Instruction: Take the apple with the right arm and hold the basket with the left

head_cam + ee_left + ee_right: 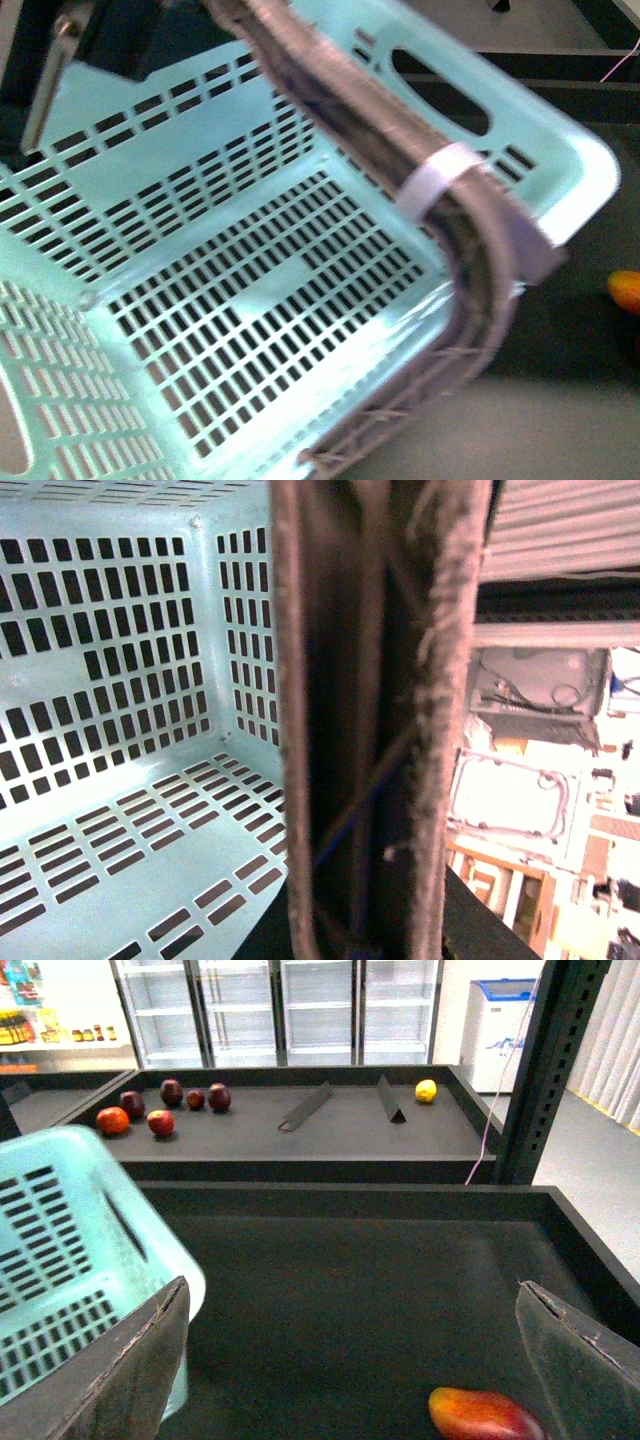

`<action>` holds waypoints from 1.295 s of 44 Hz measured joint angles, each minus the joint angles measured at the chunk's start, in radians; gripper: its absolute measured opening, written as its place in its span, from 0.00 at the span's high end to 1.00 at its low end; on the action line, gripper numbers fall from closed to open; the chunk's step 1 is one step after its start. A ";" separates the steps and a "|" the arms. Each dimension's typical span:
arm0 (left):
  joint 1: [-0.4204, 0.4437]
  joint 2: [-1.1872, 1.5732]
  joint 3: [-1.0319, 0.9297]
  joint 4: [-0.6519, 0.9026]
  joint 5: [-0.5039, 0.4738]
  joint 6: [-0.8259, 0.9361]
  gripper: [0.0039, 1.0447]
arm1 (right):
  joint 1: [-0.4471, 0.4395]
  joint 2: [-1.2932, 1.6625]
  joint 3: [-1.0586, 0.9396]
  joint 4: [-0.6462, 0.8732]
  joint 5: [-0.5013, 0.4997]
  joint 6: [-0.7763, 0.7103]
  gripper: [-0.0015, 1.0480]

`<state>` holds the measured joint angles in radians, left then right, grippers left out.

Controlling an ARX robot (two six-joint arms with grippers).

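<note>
no readable text, labels or numbers

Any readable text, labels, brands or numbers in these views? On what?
Nothing is legible in any view.
Blue logo on the chest freezer: too blurred to read.
Packaging on the shelf goods: too small to read.
The basket and the white band on its handle: no print shows.

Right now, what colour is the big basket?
The basket is light turquoise, best seen in the front view.
</note>
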<state>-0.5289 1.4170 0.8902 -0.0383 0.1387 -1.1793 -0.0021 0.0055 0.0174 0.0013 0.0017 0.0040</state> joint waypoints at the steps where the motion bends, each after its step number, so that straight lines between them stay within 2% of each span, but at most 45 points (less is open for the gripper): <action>1: -0.021 0.000 0.015 -0.001 0.001 -0.001 0.94 | 0.000 0.000 0.000 0.000 0.000 0.000 0.09; 5: -0.088 -0.001 0.062 -0.001 0.000 0.001 0.94 | 0.000 0.000 0.000 0.000 0.000 0.000 0.09; 12: -0.146 -0.007 0.080 0.004 0.005 0.018 0.94 | 0.000 0.000 0.000 0.000 0.000 0.000 0.09; 33: -0.156 -0.008 0.080 0.004 0.000 0.031 0.94 | 0.000 0.000 0.000 0.000 0.001 0.000 0.09; 34: -0.156 -0.008 0.080 0.004 0.000 0.031 0.94 | 0.011 0.016 0.008 -0.027 0.037 0.024 0.09; 38: -0.156 -0.008 0.080 0.004 0.001 0.031 0.94 | 0.084 0.183 0.119 -0.299 0.303 0.195 0.09; 40: -0.156 -0.009 0.080 0.004 0.002 0.030 0.94 | 0.089 0.258 0.148 -0.388 0.377 0.297 0.09; 42: -0.157 -0.010 0.080 0.004 0.003 0.032 0.94 | 0.086 0.290 0.151 -0.419 0.404 0.352 0.09; 48: -0.156 -0.010 0.080 0.004 0.008 0.030 0.94 | 0.005 0.328 0.145 -0.388 0.326 0.417 0.09; 57: -0.156 -0.010 0.080 0.004 0.003 0.033 0.94 | -0.294 0.519 0.098 -0.190 0.127 0.358 0.09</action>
<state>-0.6853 1.4075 0.9703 -0.0341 0.1421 -1.1465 -0.2962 0.5247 0.1150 -0.1890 0.1284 0.3622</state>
